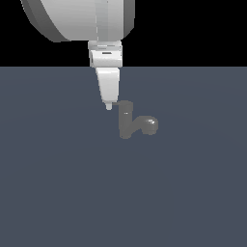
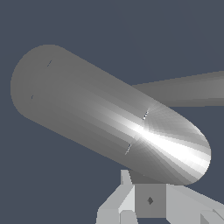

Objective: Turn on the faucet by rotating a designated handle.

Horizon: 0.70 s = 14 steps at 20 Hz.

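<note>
The small dull-grey faucet point(image 1: 126, 121) stands upright on the floor in the middle of the exterior view. Its glossy bulbous spout point(image 1: 148, 124) points to the exterior view's right. The thin handle point(image 1: 119, 103) juts from the faucet's top toward the exterior view's left. My gripper point(image 1: 109, 106) hangs straight down, its white tip at the handle's end; whether they touch is unclear. It is seen edge-on, so its jaw gap is hidden. In the wrist view the faucet body point(image 2: 100, 109) fills the frame, with pale fingers point(image 2: 116, 205) just beyond its bright end.
A flat blue-grey floor point(image 1: 58, 193) spreads around the faucet. The thick white arm link point(image 1: 77, 19) hangs above, at the top of the exterior view. A grey bar point(image 2: 188, 89) runs out from behind the faucet body in the wrist view.
</note>
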{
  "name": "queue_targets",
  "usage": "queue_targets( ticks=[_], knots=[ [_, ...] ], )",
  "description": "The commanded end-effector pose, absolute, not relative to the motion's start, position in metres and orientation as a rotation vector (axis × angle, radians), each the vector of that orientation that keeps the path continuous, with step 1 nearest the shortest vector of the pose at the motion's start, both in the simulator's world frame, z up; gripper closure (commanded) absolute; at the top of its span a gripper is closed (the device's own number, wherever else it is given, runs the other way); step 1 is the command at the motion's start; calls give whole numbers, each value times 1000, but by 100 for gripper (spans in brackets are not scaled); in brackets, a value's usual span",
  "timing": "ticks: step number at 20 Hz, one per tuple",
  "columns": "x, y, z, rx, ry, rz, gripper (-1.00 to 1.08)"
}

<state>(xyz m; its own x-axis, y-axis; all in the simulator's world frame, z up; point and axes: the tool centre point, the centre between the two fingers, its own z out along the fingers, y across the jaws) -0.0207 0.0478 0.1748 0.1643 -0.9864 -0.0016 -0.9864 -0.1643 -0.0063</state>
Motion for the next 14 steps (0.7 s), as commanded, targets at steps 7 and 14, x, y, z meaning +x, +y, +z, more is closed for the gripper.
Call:
queue_targets(
  ticks=[7, 14],
  knots=[
    [-29, 23, 174, -2391, 2032, -3, 108],
    [-31, -22, 173, -2387, 2041, -1, 108]
  ],
)
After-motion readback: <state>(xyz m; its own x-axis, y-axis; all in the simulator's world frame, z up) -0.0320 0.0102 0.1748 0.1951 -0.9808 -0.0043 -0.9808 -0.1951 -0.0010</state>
